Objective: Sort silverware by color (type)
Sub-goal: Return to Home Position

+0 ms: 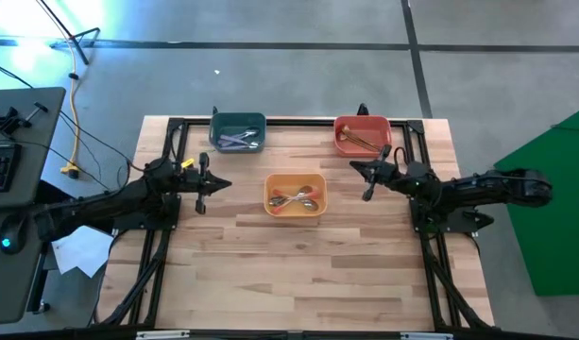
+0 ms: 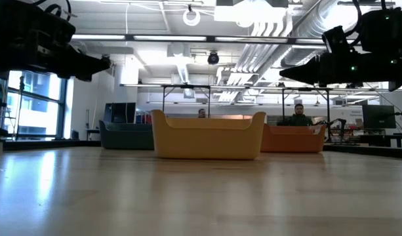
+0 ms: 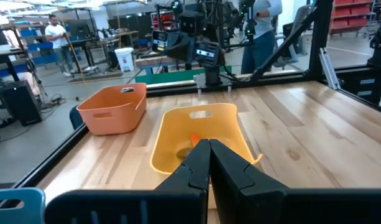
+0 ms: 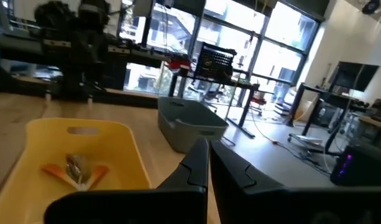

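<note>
Above the wooden table [image 1: 298, 274], the left gripper [image 1: 223, 184] and right gripper [image 1: 360, 170] hung level, pointing inward at the central yellow bin [image 1: 319, 185], jaws clenched on nothing. Orange-handled spoons [image 1: 294, 199] lay inside it; lavender spoons [image 1: 237, 141] lay in the far-left teal bin [image 1: 237, 120], and gold spoons [image 1: 357, 141] in the far-right red bin [image 1: 363, 121].

Just ahead of the matt black left gripper [image 3: 209, 144], the yellow bin [image 3: 171, 144] is smooth matt plastic, its spoons [image 4: 74, 167] show glossy metal heads, and the table [image 3: 302, 124] is smooth, faintly sheened wood.
</note>
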